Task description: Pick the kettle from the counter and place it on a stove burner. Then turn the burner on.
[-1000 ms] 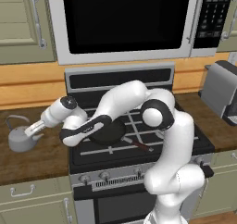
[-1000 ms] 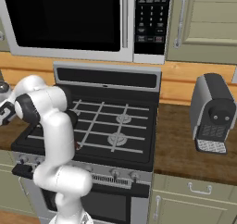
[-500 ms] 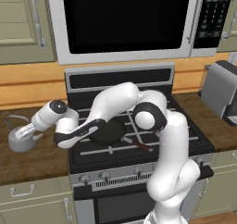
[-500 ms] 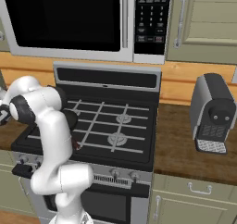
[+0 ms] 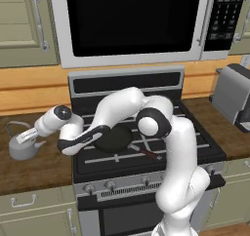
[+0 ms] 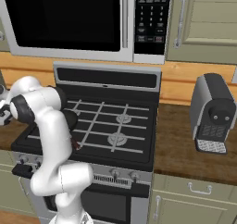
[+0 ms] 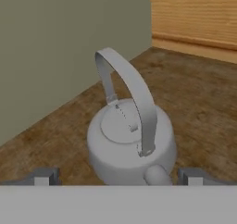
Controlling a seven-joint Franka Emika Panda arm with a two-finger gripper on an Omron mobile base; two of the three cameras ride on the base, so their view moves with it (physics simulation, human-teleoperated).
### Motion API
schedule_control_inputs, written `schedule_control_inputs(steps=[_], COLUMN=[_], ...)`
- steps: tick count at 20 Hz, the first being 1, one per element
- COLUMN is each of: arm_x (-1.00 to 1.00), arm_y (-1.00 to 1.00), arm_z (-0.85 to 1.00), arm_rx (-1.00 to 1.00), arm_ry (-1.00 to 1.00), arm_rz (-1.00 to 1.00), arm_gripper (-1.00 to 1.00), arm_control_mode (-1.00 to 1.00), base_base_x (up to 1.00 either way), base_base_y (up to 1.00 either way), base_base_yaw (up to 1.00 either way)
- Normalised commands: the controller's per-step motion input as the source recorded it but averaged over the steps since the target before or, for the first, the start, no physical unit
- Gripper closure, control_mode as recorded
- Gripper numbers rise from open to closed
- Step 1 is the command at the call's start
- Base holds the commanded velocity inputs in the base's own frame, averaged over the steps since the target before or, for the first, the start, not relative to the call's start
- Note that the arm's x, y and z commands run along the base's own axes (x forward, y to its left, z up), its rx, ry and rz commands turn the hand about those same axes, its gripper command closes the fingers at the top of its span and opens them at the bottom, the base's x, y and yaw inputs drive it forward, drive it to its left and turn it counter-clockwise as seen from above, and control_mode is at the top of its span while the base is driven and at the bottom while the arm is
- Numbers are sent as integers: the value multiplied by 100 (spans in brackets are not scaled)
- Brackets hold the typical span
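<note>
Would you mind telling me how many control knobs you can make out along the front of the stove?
4 visible in the right base view: two on the left, two on the right. The arm covers the middle, so more may be hidden.

Small squat grey metal kettle (image 5: 22,145) sits on the dark brown wood-grain counter (image 5: 34,169) left of the black stove top (image 5: 146,147); bare counter lies in front of it and to its sides. Flat olive-grey wall panel (image 7: 55,47) stands close behind the kettle in hand view, blocking that side. Two-finger gripper (image 7: 118,176) with fingers spread wide, tips flanking the kettle body, arched handle (image 7: 132,93) between them. Black frying pan (image 5: 114,138) occupies the stove's left burners; right burners (image 6: 115,139) unoccupied.
</note>
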Motion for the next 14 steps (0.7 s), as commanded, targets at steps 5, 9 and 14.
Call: schedule_control_inputs(steps=[5, 9, 14], arm_x=[10, 36, 32], arm_y=[0, 0, 1], arm_z=[3, 0, 0], arm_rx=[0, 0, 0], arm_ry=[6, 0, 4], arm_rz=[0, 0, 0], arm_gripper=[-100, -100, -100], arm_control_mode=[-100, -100, -100], base_base_x=[0, 0, 0], base_base_y=[0, 0, 0], base_base_yaw=[0, 0, 0])
